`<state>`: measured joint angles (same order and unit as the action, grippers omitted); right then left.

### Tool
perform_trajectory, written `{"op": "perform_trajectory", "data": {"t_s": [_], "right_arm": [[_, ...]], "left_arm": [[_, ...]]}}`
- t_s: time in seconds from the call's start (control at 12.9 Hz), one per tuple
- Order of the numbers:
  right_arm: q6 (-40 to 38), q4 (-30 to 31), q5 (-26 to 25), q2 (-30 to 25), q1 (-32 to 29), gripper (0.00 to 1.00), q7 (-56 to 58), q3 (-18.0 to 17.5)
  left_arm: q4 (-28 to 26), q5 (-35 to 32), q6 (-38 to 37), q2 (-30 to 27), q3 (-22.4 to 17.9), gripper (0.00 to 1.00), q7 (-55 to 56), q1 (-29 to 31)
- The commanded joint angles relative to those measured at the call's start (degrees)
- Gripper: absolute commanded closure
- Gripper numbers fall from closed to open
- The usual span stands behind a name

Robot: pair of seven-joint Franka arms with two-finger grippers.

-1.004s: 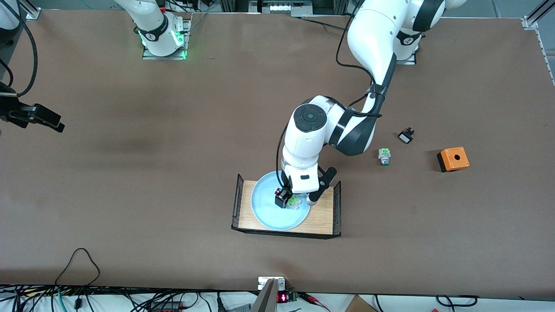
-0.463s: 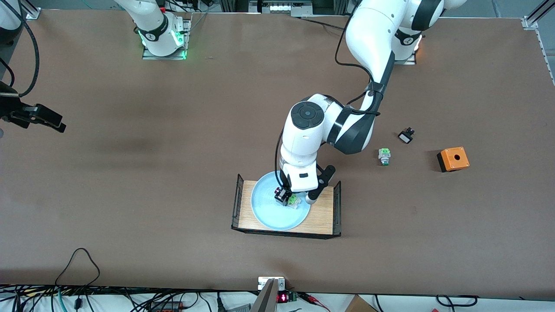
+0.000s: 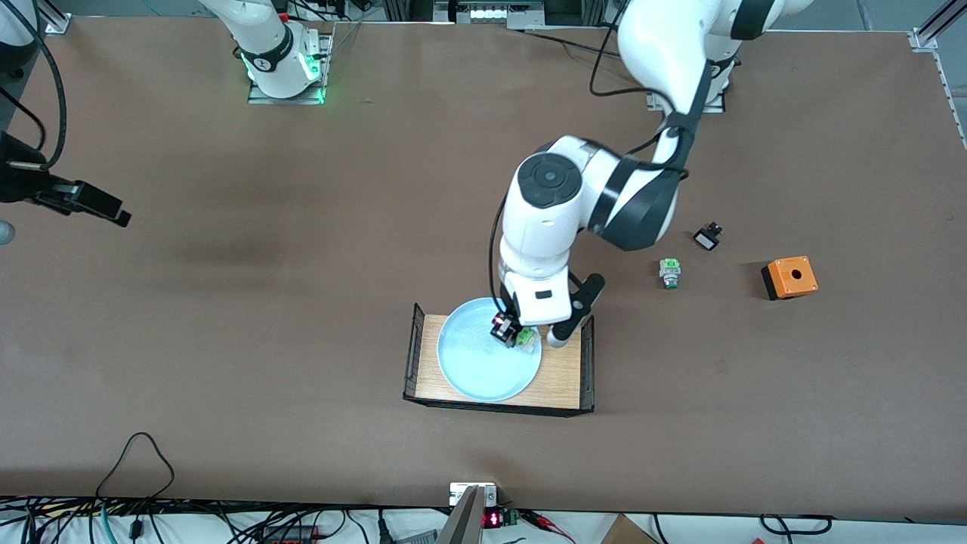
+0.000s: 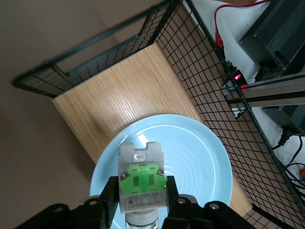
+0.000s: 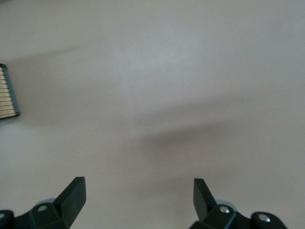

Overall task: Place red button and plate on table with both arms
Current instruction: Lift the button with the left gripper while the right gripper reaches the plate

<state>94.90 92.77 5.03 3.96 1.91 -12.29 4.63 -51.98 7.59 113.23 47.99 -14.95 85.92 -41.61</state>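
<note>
1. My left fingers point(image 4: 143, 210) are clamped on the red button point(image 4: 141, 183), pinching its whitish body with the green block facing the wrist camera. It hangs above the plate point(image 4: 205, 162), so I judge it is lifted clear and ready to carry to the bench point(image 3: 227, 340).
2. In the front view, the left fingers point(image 3: 512, 332) sit just below frame centre, over the plate's point(image 3: 472, 370) upper right rim. The plate lies in the tray point(image 3: 563, 370), whose mesh walls leave one long side free for reaching in.
3. The left arm drops from the upper right, elbow bent, wrist pointing down at a slight tilt.
4. My right fingers point(image 5: 138, 193) are spread wide and empty over bare bench; the right arm is starting to move in from the frame's left edge point(image 3: 83, 200).
5. I judge the plate remains for that arm.
</note>
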Motion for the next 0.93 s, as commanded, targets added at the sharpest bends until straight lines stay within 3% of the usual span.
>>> {"op": "perform_trajectory", "data": {"t_s": [0.0, 0.23, 0.54, 0.85], "right_arm": [[-2.0, -0.5, 2.3, -0.8, 1.2, 0.0, -8.9, -3.1], [-0.1, -0.5, 4.0, 0.0, 4.5, 0.0, -16.2, -8.0], [3.7, -0.6, 4.0, 2.9, 15.1, 0.0, -30.0, -8.1], [13.3, -0.7, 3.9, 6.9, 22.5, 0.0, -47.3, -8.1]], "left_arm": [[-0.8, 3.3, -5.9, -4.6, -0.1, 1.0, -7.3, 1.4], [-3.0, 5.1, -10.6, -9.4, -0.3, 1.0, -17.5, 4.5], [-11.7, 6.6, -13.7, -14.9, -0.3, 1.0, -33.4, 10.2], [-17.8, 6.6, -13.4, -15.6, -0.3, 1.0, -48.1, 16.1]]}}
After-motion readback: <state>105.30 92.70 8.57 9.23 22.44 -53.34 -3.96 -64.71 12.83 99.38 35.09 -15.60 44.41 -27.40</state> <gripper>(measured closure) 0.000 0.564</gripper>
